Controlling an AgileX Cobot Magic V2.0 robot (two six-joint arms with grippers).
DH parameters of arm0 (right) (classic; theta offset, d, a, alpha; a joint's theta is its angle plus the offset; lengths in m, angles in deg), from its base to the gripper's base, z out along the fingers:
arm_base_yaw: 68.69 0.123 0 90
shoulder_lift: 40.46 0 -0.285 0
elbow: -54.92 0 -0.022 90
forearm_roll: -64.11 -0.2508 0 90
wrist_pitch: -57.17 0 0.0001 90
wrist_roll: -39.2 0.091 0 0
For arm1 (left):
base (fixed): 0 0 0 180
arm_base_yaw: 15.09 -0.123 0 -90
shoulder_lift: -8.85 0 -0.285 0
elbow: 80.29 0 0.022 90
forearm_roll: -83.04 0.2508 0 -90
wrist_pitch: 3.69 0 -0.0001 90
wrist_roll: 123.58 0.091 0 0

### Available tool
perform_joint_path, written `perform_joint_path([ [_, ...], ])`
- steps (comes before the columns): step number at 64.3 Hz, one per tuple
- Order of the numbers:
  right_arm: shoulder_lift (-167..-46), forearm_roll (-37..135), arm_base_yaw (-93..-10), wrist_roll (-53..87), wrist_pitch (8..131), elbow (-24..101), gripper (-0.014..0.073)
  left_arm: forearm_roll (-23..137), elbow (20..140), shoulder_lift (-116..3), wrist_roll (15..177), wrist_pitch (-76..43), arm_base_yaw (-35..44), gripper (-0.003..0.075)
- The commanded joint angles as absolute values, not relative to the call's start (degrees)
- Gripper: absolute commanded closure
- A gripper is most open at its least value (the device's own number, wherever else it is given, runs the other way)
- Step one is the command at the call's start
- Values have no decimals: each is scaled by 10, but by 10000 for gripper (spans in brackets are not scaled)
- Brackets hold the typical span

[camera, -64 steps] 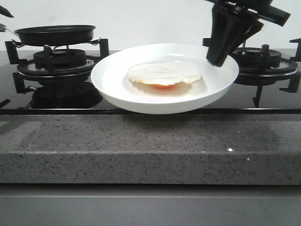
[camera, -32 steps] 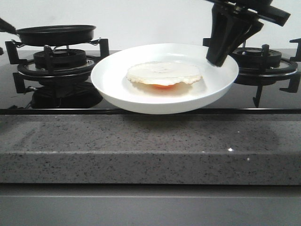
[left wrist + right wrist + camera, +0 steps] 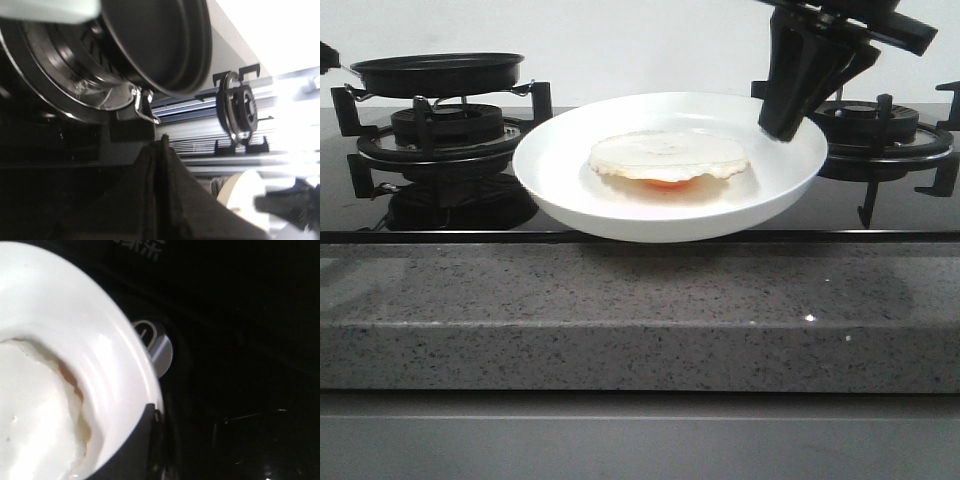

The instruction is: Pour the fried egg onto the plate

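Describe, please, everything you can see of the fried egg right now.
The fried egg lies flat in the middle of the white plate, touching only the plate. It looks creamy white with a wavy edge, and orange yolk shows beneath its front edge, so it seems to lie yolk down. The right claw holds the plate's rim beside it.

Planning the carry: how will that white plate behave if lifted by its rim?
The plate looks glossy, so probably slippery. The right gripper pinches only one edge, so it may tilt. The fried egg lies loose and could slide.
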State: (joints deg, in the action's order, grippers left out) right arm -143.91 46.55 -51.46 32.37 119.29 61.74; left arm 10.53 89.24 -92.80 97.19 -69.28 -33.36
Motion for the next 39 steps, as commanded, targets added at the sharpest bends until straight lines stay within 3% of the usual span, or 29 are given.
perform_joint_path([
  [1, -1409, 456, -514, 321, 1181, 630, 652, 109, 903, -873, 978, -689, -319, 740],
  [13, -1409, 456, -514, 321, 1181, 630, 652, 338, 903, -790, 883, -567, -254, 740],
  [26, -1409, 456, -514, 321, 1181, 630, 652, 614, 902, -708, 711, -517, -163, 740],
  [39, -1409, 456, -514, 321, 1181, 630, 652, 758, 861, -611, 613, -459, -87, 740],
])
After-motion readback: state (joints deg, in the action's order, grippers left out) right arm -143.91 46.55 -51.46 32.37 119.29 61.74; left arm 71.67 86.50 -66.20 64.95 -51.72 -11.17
